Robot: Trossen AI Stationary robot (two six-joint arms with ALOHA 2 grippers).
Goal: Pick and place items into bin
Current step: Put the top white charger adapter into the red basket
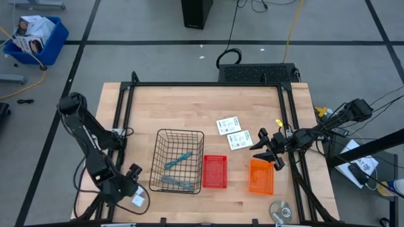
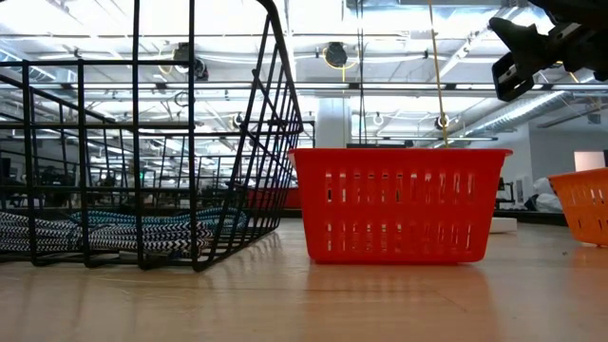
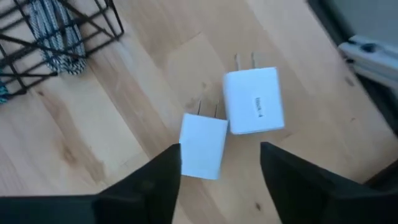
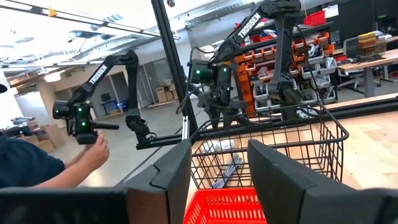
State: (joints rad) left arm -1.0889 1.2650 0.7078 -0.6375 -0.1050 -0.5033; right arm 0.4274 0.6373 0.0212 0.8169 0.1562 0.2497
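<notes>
Lying on the counter: we saw two small white blocks [image 3: 203, 145] with metal prongs, side by side and touching at a corner, near the front left corner of the counter [image 1: 208, 195].
Left hand: we found the left hand [image 3: 219, 167] hovering just over the nearer block, its fingers spread either side of it and gripping nothing.
Cords: we noted two slim teal and grey bundles of cord [image 1: 177, 160] lying inside the black wire basket [image 1: 180, 134], one nearer the middle, one toward the front.
Cards: we saw flat white cards [image 1: 233, 132] with dark print lying on the bare wood, right of the basket and behind the red bin.
Red bin: we saw a small red bin [image 1: 214, 171] standing just right of the wire basket.
Orange bin: we saw an orange bin [image 1: 261, 176] further right, apart from the red one.
Right hand: we found the right hand [image 1: 266, 149] raised above the counter between the cards and the orange bin, fingers parted, holding nothing.
Disc: we saw a round silver disc [image 1: 281, 209] near the front edge, right of centre.
</notes>
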